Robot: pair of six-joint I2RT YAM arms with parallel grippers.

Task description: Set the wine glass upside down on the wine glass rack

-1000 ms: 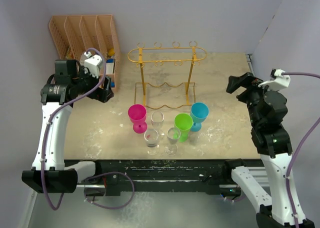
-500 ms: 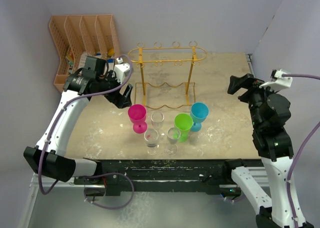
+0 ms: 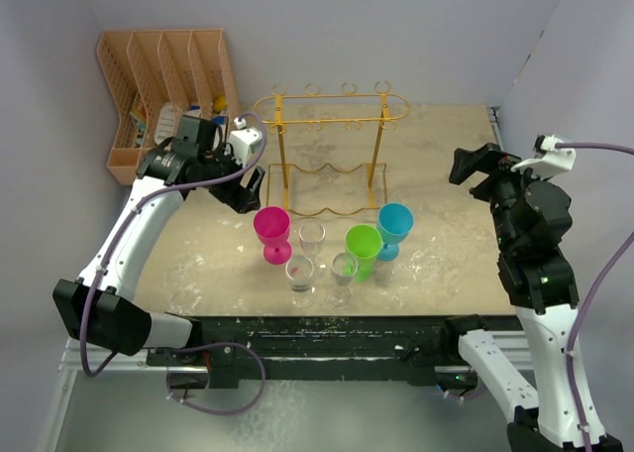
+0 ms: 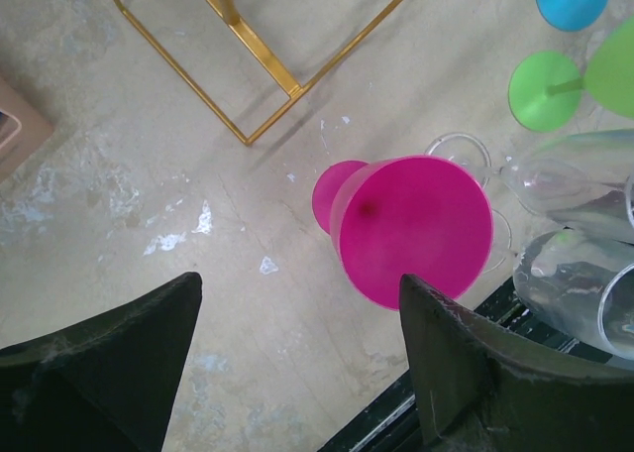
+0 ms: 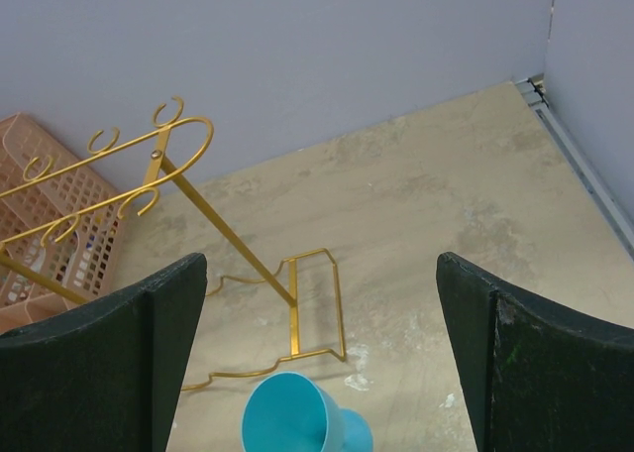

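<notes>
Several wine glasses stand upright in front of the golden wire wine glass rack (image 3: 330,125): a pink one (image 3: 271,226), a green one (image 3: 363,244), a blue one (image 3: 394,222) and three clear ones (image 3: 311,236). My left gripper (image 3: 248,186) hovers open just behind and left of the pink glass (image 4: 416,229), with bare table between its fingers (image 4: 119,353). My right gripper (image 3: 474,167) hangs open above the table's right side and holds nothing. Its wrist view looks down on the blue glass (image 5: 292,412) and the rack (image 5: 188,184).
A peach slotted file organizer (image 3: 163,75) with small items in it stands at the back left. Grey walls close in the back and both sides. The table's black front edge (image 3: 327,328) runs just in front of the clear glasses.
My left arm has swung right, from beside the file organizer to just behind the pink glass, and its jaws have narrowed a little. The right arm has barely moved.
</notes>
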